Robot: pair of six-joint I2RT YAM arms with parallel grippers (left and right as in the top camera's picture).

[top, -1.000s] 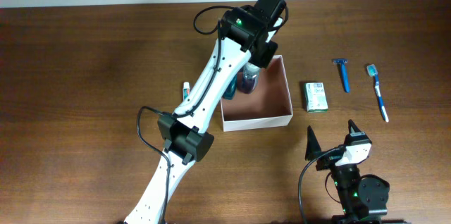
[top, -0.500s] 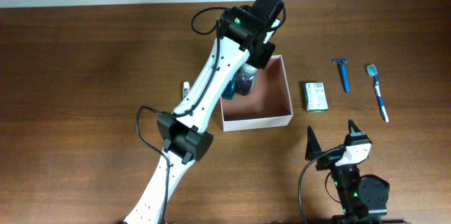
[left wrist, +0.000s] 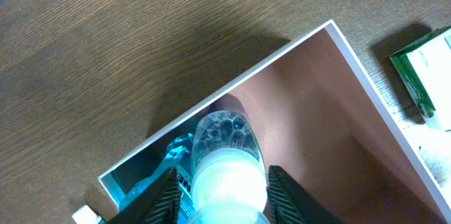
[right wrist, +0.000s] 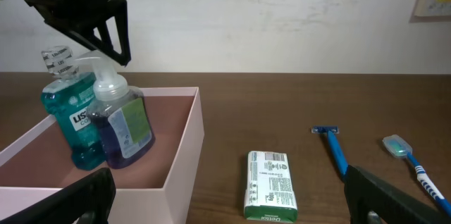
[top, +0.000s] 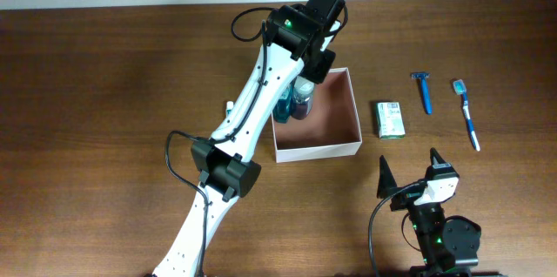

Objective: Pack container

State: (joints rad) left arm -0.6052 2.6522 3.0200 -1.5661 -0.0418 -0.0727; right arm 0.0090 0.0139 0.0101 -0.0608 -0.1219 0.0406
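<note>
The container (top: 339, 146) is a square white-walled box with a pinkish-brown inside, seen too in the right wrist view (right wrist: 184, 157) and the left wrist view (left wrist: 331, 104). In its far left corner stand a teal mouthwash bottle (right wrist: 70, 122) and a purple pump bottle (right wrist: 123, 125), both upright. My left gripper (top: 306, 84) hangs over the pump bottle (left wrist: 225, 182), open, its fingers (left wrist: 163, 197) either side of the white pump head with a small gap. My right gripper (top: 409, 159) stands open and empty near the table's front edge.
A green-and-white box (top: 390, 118) lies right of the container. Farther right are a blue razor (top: 424, 92) and a toothbrush (top: 466, 113). A small teal tube with a white cap (top: 230, 110) lies left of the container, beside the left arm.
My left jaws have widened off the pump bottle, which now stands on its own beside the mouthwash. The left wrist has shifted slightly left. The right arm has not moved.
</note>
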